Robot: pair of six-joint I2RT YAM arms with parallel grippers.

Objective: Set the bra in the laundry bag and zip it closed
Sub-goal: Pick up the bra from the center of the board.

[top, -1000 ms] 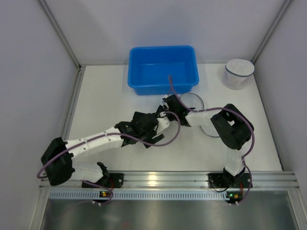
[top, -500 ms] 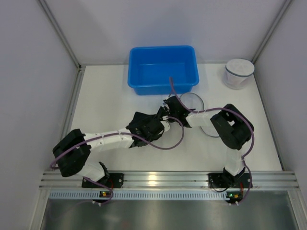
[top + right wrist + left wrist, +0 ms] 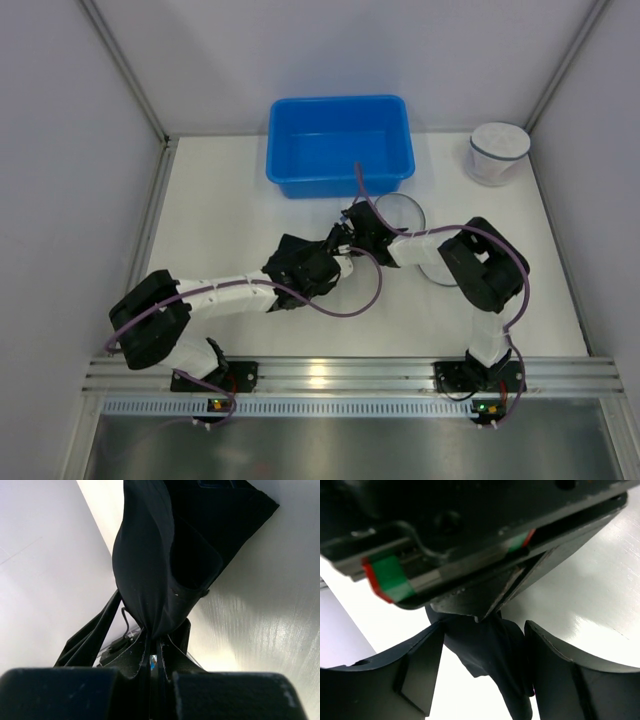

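So, right hand [image 3: 154, 646]: fingers shut together, pinching a bunched fold of the bra [image 3: 145, 570] at their tips
Bra: black, rising away from the right hand's fingertips in a twisted band, with a wider flap spreading past it over the tabletop [image 3: 260, 610]; it reaches across to the left hand
Left hand [image 3: 484, 630]: fingers [image 3: 415, 675] spread apart, one on each side of a lump of the bra [image 3: 490, 655]; the lump fills most of the gap and meets the fingers near their tips, but no squeeze shows
Hands together: seen from above, the left hand [image 3: 335, 252] and right hand [image 3: 350, 225] meet tip to tip; from the left wrist, the right hand's black body sits just above the left hand's fingers
Blue tub [image 3: 340, 182]: beyond both hands, nearer the right one
White round container [image 3: 498, 152]: well apart, off to the right of the right hand, beside the tub
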